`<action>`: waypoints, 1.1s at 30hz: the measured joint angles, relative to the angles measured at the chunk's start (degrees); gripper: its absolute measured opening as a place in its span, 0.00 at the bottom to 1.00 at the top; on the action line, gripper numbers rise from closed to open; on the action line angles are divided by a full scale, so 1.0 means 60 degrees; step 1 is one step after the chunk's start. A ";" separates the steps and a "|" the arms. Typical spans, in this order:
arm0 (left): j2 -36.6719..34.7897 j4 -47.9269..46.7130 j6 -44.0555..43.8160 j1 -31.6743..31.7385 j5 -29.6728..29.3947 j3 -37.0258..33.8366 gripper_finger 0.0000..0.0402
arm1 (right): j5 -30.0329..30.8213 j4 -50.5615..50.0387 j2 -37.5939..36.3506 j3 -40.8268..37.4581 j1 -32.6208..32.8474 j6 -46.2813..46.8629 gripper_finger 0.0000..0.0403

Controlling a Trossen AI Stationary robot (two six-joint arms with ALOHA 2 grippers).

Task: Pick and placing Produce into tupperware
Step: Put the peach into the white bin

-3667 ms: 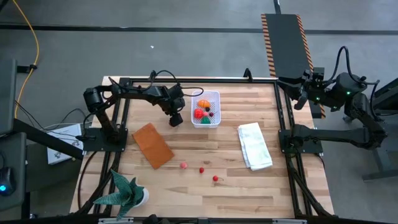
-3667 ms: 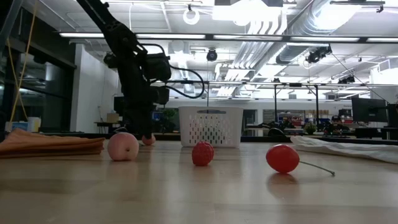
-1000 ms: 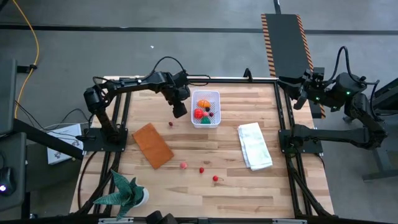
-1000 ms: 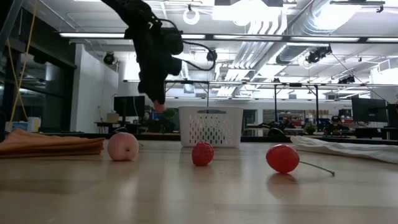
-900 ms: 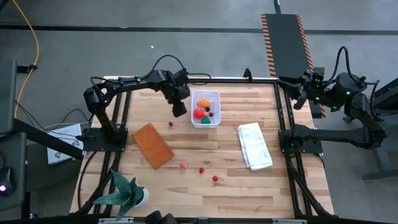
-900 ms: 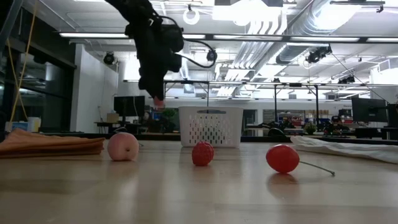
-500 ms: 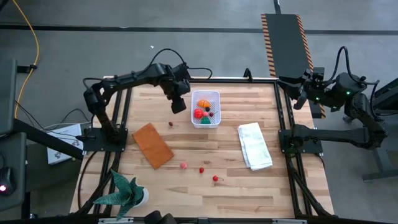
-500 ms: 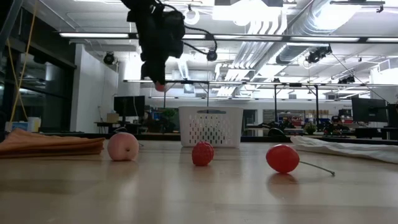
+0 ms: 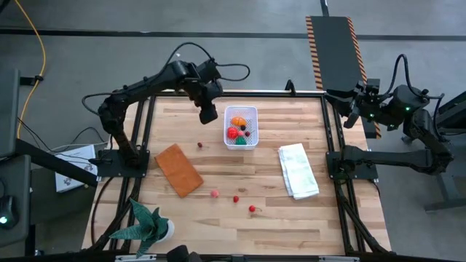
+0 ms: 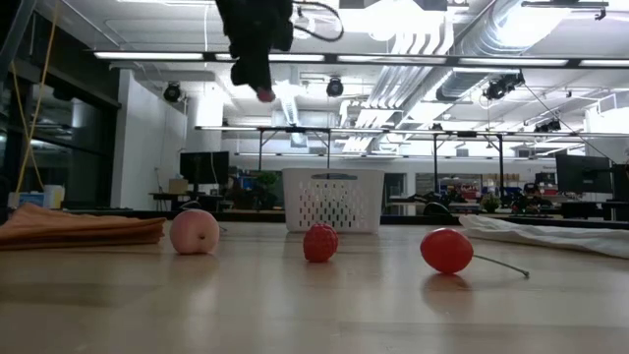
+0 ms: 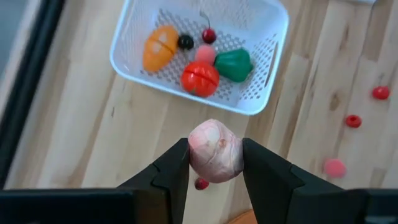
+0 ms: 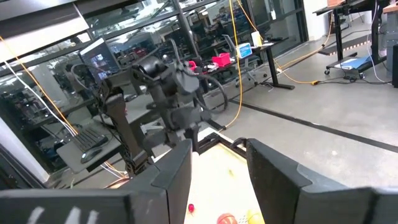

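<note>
Wooden slats make up the table [image 9: 277, 218], framed in black rails, with an open workshop of ceiling lights and desks behind it. Toward the far middle sits the tupperware [image 9: 241, 127], a white perforated tub holding an orange piece [image 11: 159, 48], a red tomato-like ball [image 11: 200, 79], a green piece [image 11: 234, 64] and 3 small berries. The left gripper [image 9: 208, 113] hangs raised above the table just left of the tub, its fingers [image 11: 172, 169] pinching a pale pink round piece [image 11: 215, 151]. Below it on the wood lies a tiny dark red berry [image 9: 200, 145]. Nearer the front, 3 more lie in a loose row: a pink peach [image 10: 195, 232], a red strawberry [image 10: 319, 242] and a red cherry [image 10: 447, 250] with a stem. An orange-brown flat rectangle [image 9: 178, 169] rests at the left, a green spiky plant [image 9: 148, 222] at the near left corner, a folded white cloth [image 9: 298, 169] at the right. The right gripper [image 12: 219, 163] waits off the far right corner, fingers spread and holding nothing.
</note>
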 joint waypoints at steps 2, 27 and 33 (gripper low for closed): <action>0.0003 -0.0047 -0.0014 0.0000 0.0000 0.0353 0.32 | 0.0000 0.0000 0.0000 0.0000 0.0000 -0.0011 0.36; -0.0008 -0.0308 -0.0491 0.0000 0.0030 0.4405 0.32 | -0.0004 0.0004 0.0000 0.0000 -0.0003 -0.0014 0.36; -0.0008 -0.0406 -0.0514 0.0000 0.0029 0.4926 0.32 | -0.0004 0.0004 0.0000 0.0000 0.0000 -0.0004 0.36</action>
